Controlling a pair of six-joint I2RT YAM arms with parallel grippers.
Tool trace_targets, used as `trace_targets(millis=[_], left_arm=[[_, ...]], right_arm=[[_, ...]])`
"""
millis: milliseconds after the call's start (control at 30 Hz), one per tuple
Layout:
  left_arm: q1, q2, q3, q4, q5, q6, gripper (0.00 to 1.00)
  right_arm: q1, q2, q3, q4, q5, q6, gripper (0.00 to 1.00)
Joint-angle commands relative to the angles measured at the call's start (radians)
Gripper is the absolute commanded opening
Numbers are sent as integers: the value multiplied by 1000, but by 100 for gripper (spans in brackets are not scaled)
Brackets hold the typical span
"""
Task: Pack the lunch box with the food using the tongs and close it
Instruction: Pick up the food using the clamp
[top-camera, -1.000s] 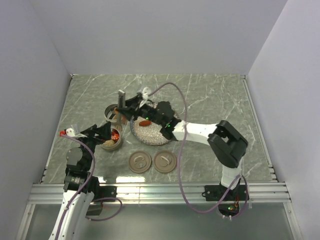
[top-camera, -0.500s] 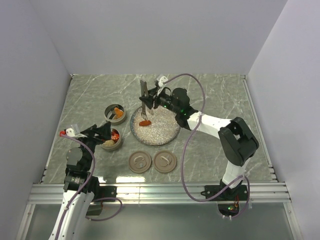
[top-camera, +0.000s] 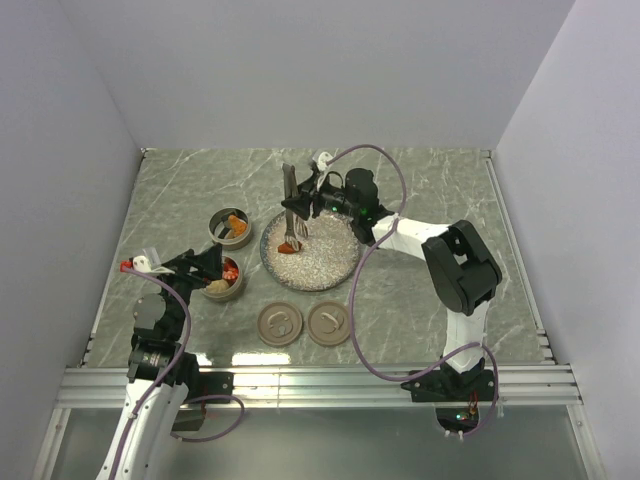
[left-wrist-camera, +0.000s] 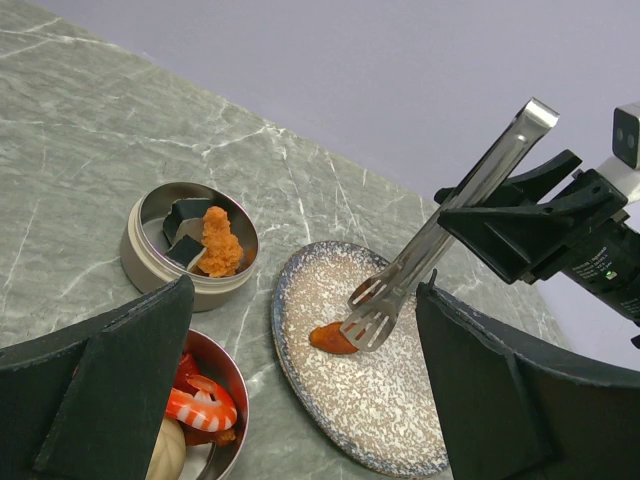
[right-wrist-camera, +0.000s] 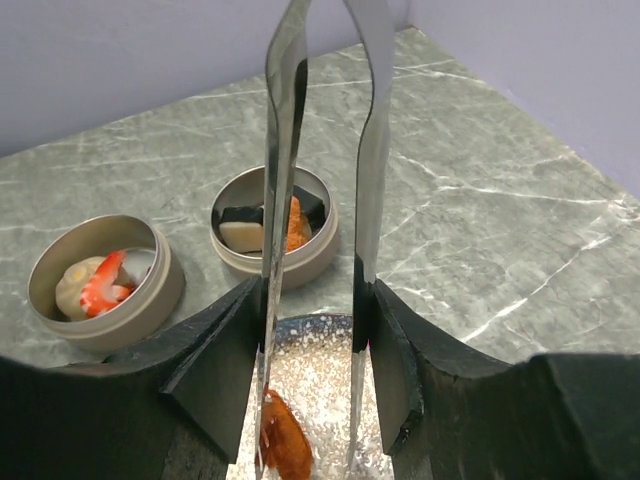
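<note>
My right gripper (top-camera: 312, 195) holds the tongs (top-camera: 292, 205), gripping both arms midway (right-wrist-camera: 285, 150). The tongs point down at the speckled plate (top-camera: 340, 275), arms spread. An orange-red piece of food (left-wrist-camera: 330, 340) lies on the plate at their slotted tips, close by the left arm (right-wrist-camera: 283, 445). The lunch box is two round open metal tins. The far tin (top-camera: 231, 226) holds an orange crumbed piece with black and pale pieces. The near tin (top-camera: 225, 278) holds a shrimp, a beige ball and red bits. My left gripper (top-camera: 205, 265) hangs open well above the near tin, holding nothing.
Two round brown lids (top-camera: 280, 324) (top-camera: 329, 323) lie side by side in front of the plate. The right arm's purple cable (top-camera: 368, 290) loops over the table to the right of the plate. Walls close in the left, right and back edges.
The right arm has swung the tongs from beside the far tin to over the plate and brought their tips down beside the orange-red piece. The left arm has stayed still.
</note>
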Motion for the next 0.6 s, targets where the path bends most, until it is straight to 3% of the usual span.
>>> trace_targets(millis=[0, 300, 567], left_arm=[[1, -3, 5, 30, 5, 5, 99], [1, 1, 5, 32, 6, 5, 99], [1, 6, 4, 41, 10, 6, 99]], right_arm=[[-8, 8, 25, 37, -73, 26, 53], [-11, 56, 47, 99, -195, 119, 53], [-8, 61, 36, 115, -180, 120, 53]])
